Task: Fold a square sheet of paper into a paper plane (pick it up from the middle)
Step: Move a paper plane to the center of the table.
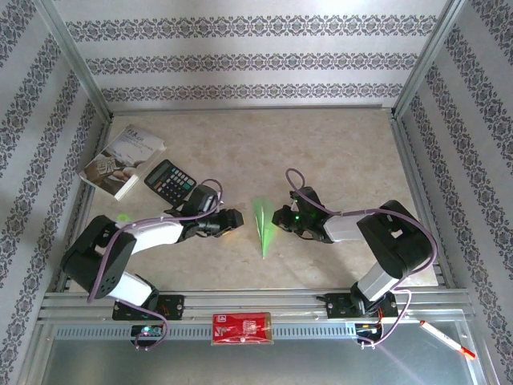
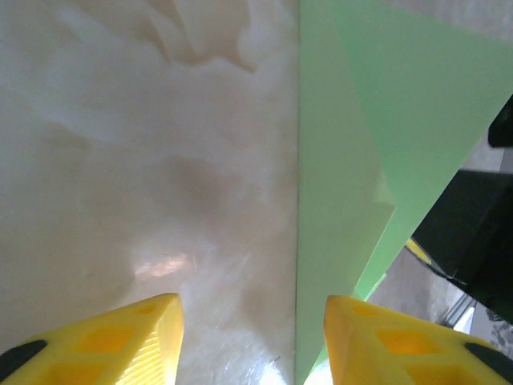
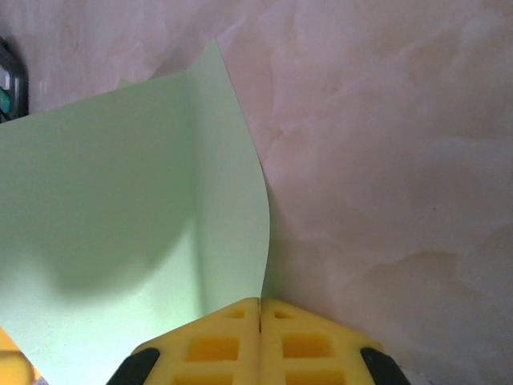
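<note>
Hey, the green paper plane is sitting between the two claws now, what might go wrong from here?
The right claw is shut on a thin edge of the paper plane; a pull may tear or unfold it. The left claw is open close beside the paper's edge, so moving sideways could crumple the fold.

A grey-white booklet (image 1: 122, 160) lies at ten o'clock on the table (image 1: 337, 152), with a black calculator (image 1: 170, 176) just beside it. A red packet (image 1: 242, 328) sits at six o'clock and a white pen (image 1: 446, 338) at four.

paper plane (image 1: 262, 226): light green | calculator (image 1: 169, 176): black | flat packet (image 1: 242, 328): red
</note>
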You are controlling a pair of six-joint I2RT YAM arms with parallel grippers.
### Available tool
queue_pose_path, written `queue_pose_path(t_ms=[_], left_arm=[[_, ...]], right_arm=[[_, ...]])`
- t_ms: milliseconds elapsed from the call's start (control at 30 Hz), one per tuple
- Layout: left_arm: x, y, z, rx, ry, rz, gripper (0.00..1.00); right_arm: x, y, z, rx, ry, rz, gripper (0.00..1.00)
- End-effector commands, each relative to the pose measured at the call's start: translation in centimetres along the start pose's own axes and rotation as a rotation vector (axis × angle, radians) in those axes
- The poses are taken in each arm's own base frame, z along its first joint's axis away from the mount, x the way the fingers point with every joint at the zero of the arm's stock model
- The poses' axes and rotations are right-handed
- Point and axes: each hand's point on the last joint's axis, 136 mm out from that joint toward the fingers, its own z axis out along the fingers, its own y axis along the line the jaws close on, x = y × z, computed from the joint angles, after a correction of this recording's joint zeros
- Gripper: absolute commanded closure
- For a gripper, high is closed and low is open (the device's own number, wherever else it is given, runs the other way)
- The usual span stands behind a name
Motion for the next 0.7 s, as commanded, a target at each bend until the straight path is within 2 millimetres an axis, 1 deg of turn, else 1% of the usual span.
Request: queue_pose_path(t_ms=[0, 67, 133, 200, 267, 433, 533, 667], left_arm=[[-0.6, -4.0, 0.7, 0.111, 0.018, 0.059, 0.48], [-0.6, -4.8, 1.3, 0.135, 0.040, 0.069, 0.45], [-0.8, -5.0, 1.9, 0.125, 0.054, 0.078, 0.43], [-1.1, -4.6, 2.5, 0.103, 0.055, 0.073, 0.44], [-1.4, -4.1, 3.1, 0.079, 0.055, 0.063, 0.47], [-1.5, -3.1, 3.9, 0.035, 0.063, 0.061, 0.61], [-1.7, -3.2, 4.2, 0.041, 0.064, 0.067, 0.69], [-2.1, -3.1, 4.2, 0.048, 0.056, 0.066, 0.82]], right_arm=[[0.4, -0.4, 0.3, -0.011, 0.008, 0.004, 1.00], [0.3, -0.2, 0.3, -0.015, 0.004, 0.000, 1.00], [0.3, -0.2, 0.3, -0.016, 0.003, -0.002, 1.00], [0.3, -0.3, 0.3, -0.014, 0.004, -0.003, 1.00], [0.3, -0.3, 0.3, -0.015, 0.005, -0.003, 1.00], [0.4, -0.5, 0.3, -0.013, 0.005, -0.002, 1.00], [0.4, -0.5, 0.3, -0.011, 0.004, -0.002, 1.00], [0.4, -0.7, 0.3, -0.006, 0.002, -0.004, 1.00]])
